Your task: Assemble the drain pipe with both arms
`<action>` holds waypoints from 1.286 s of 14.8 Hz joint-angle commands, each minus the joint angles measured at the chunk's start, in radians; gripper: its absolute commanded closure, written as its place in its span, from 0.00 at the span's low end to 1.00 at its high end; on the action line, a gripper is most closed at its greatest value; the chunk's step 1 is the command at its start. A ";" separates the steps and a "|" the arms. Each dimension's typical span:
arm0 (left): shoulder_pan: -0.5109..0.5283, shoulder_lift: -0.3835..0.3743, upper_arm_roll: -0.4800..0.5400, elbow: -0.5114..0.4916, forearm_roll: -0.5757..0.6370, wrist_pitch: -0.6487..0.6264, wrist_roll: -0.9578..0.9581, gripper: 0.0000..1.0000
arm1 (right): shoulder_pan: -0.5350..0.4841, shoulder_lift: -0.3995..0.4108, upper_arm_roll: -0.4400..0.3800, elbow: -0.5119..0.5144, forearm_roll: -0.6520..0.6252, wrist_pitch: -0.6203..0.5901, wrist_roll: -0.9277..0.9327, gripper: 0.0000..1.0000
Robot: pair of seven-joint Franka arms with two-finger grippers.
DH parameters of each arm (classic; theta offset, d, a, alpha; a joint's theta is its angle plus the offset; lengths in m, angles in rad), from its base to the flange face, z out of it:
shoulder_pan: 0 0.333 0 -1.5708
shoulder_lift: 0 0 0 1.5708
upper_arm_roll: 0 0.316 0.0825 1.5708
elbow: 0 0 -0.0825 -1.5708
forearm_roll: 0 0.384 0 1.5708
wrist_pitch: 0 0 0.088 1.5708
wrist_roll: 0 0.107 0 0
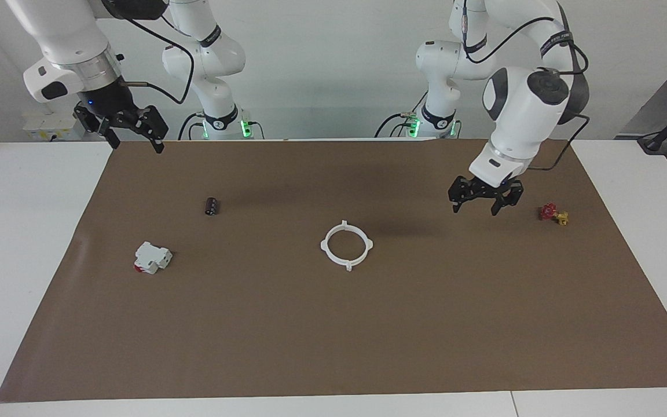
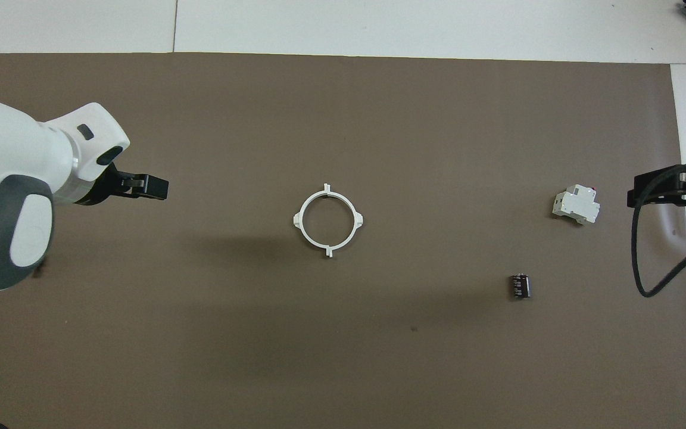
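Note:
The two white half-circle arcs of the drain pipe (image 1: 348,265) lie joined as one closed ring with small tabs in the middle of the brown mat; the ring also shows in the overhead view (image 2: 329,251). My left gripper (image 1: 475,209) is open and empty, raised well above the mat between the ring and the left arm's end of the table; in the overhead view (image 2: 149,186) it is clear of the ring. My right gripper (image 1: 136,146) is open and empty, raised over the mat's edge at the right arm's end (image 2: 676,190).
A blocky white-and-red part (image 1: 151,258) (image 2: 576,205) and a small black cylinder (image 1: 212,206) (image 2: 520,286) lie toward the right arm's end. A small red-and-yellow valve (image 1: 553,214) lies toward the left arm's end, beside the left gripper.

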 commanded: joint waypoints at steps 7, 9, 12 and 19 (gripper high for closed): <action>0.129 0.025 -0.010 0.361 0.010 -0.388 0.082 0.00 | -0.004 -0.009 -0.001 -0.010 0.021 -0.004 0.004 0.00; 0.137 0.042 -0.010 0.450 0.010 -0.480 0.081 0.00 | -0.004 -0.009 -0.001 -0.008 0.022 -0.004 0.004 0.00; 0.131 0.036 -0.013 0.457 0.007 -0.525 0.068 0.00 | -0.004 -0.009 -0.001 -0.008 0.021 -0.002 0.004 0.00; 0.125 -0.058 -0.019 0.305 0.009 -0.527 0.051 0.00 | -0.004 -0.009 -0.001 -0.008 0.021 -0.004 0.004 0.00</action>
